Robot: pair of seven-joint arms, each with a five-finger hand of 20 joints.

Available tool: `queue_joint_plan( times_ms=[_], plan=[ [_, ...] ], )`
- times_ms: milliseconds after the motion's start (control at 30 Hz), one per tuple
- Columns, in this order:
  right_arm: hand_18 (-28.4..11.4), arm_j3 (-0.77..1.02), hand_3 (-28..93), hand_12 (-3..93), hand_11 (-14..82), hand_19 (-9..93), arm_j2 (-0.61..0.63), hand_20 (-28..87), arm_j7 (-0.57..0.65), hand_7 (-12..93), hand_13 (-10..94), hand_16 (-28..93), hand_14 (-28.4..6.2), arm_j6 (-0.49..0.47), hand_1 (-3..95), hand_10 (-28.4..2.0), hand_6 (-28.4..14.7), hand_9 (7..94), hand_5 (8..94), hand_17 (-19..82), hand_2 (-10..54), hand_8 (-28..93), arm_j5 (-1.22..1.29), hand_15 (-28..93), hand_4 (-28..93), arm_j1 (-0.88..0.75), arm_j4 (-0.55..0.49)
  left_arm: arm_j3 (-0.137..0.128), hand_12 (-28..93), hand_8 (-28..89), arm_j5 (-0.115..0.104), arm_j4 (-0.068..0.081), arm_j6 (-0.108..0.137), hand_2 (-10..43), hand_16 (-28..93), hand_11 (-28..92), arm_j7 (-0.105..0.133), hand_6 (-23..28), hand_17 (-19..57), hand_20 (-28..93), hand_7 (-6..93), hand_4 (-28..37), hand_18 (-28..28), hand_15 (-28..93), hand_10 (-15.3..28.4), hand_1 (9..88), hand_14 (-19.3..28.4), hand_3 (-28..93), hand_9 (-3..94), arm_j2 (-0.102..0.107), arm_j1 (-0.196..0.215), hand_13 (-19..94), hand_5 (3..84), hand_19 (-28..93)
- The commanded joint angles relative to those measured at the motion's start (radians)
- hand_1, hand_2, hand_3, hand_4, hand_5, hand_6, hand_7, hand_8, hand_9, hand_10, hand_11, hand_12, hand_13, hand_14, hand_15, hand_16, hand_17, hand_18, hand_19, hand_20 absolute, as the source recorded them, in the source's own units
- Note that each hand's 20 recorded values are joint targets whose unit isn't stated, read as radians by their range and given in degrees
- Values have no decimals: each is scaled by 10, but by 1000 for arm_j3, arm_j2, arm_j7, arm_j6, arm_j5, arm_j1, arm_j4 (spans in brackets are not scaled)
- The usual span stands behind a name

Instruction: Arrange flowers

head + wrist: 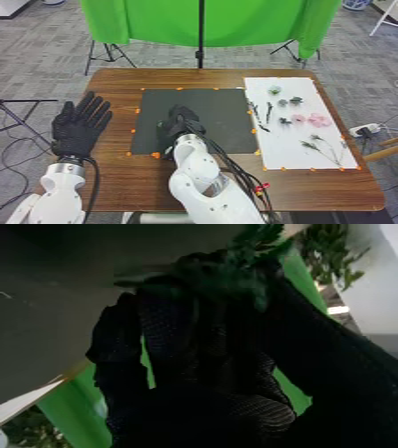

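I have a leafy green sprig (233, 271) pinched in my right robot hand (183, 119), over the dark mat (229, 107). I should lower it flat, then release gently so no leaf snags.

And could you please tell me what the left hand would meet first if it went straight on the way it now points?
Over the wooden table the left hand's way looks free; beyond the far edge it would probably meet the green cloth first, though its height and depth are unclear.
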Motion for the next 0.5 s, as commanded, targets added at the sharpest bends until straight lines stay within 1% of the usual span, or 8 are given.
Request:
queue_joint_plan(
  times_ms=[33,100,133,233,367,433,467,500],
  plan=[
    [-284,3,872,271,549,901,-4,349,1,608,657,231,-145,-44,401,-207,-71,631,545,323,-95,-7,9,754,-283,-3,-9,-1,59,-87,-8,1,1,195,-65,153,10,86,-76,95,70,-283,121,242,129,259,137,717,375,-8,19,266,447,315],
    [-284,3,879,263,556,900,-1,354,5,608,649,226,-148,-44,381,-214,-87,609,540,323,-95,-220,11,758,-283,-3,-10,0,60,-87,-6,1,1,195,-65,153,9,86,-77,94,69,-283,122,242,129,259,138,718,375,-9,18,266,447,317],
    [-284,3,878,262,556,900,0,355,7,602,645,226,-151,-43,375,-217,-91,599,530,323,-95,-236,12,760,-283,-4,-11,0,60,-87,-7,0,-1,195,-65,153,8,86,-78,94,69,-283,123,243,130,259,139,718,375,-10,20,266,447,318],
    [-284,2,873,255,552,906,20,359,3,567,620,226,-165,-36,353,-237,-109,544,477,324,-95,-241,24,773,-283,-4,-28,-4,61,-86,-9,-5,-4,195,-64,154,18,87,-80,94,70,-283,124,244,130,257,140,719,375,-19,32,265,447,322],
    [-284,-13,840,224,541,923,98,375,-18,502,590,208,-185,-52,323,-256,-125,494,433,331,-95,-216,45,787,-283,3,-92,-35,61,-86,-13,-20,-17,196,-64,155,63,88,-80,92,69,-283,125,245,130,259,141,718,375,-40,77,265,447,323],
    [-284,-14,842,220,533,929,138,387,-13,468,593,202,-189,-114,314,-258,-123,503,456,335,-95,-198,74,788,-280,3,-133,-56,61,-86,-12,-31,-16,196,-64,155,76,87,-80,91,70,-283,125,245,130,258,142,719,375,-44,107,264,448,324],
    [-284,-13,840,219,526,931,157,390,-7,436,596,202,-191,-160,315,-258,-119,513,484,335,-95,-186,91,787,-276,-3,-159,-65,61,-86,-13,-36,-10,195,-64,155,76,87,-80,91,70,-283,125,245,130,257,142,719,375,-53,120,264,448,323],
    [-284,-13,836,219,509,932,176,389,-18,382,600,204,-194,-179,319,-254,-110,535,533,335,-95,-164,87,785,-265,-8,-177,-70,61,-86,-19,-40,-9,195,-64,155,88,87,-80,91,70,-283,125,245,130,257,143,720,375,-55,130,264,448,323]
  ],
)
